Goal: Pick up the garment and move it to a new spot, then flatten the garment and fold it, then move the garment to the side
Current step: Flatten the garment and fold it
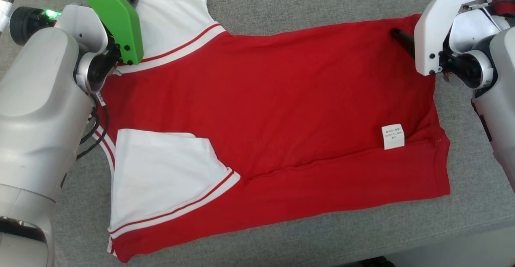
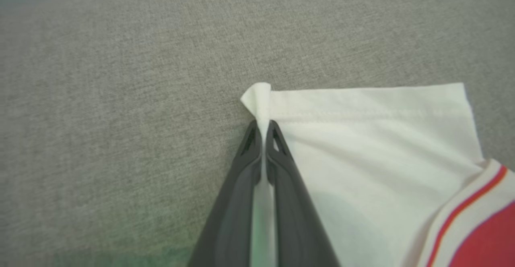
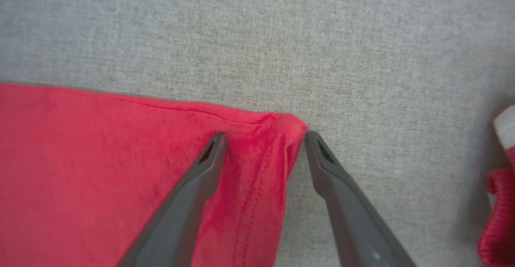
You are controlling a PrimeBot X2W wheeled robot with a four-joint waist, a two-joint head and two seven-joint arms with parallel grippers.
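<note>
Left tool (image 2: 263, 128) clenched on the cuff corner of the far white sleeve (image 2: 362, 138), with a pinch of cloth poking out past the tips. Right tool (image 3: 265, 138) released, jaws wide, straddling the far hem corner (image 3: 287, 124) of the garment (image 1: 281, 98). One finger is over red cloth, the other over the bare grey surface (image 1: 305, 1), nothing gripped yet.

Garment lies spread mid-surface in head view, sleeve end toward 9 o'clock, hem toward 3 o'clock. Left tool sits at 11 o'clock, right tool at 2 o'clock. Near sleeve (image 1: 161, 170) is folded in at 7 o'clock, and the care label (image 1: 393, 136) shows at 3 o'clock.

Judgement: fold step, far edge likely to come toward 6 o'clock. To do it well:
- Right tool drops low and closes on every layer of the corner, not just the top one.
- Both ends lift level and together, with the cloth taut between them.
- Far edge lands parallel to the near edge.

Risk: the thin left pinch may slip.
</note>
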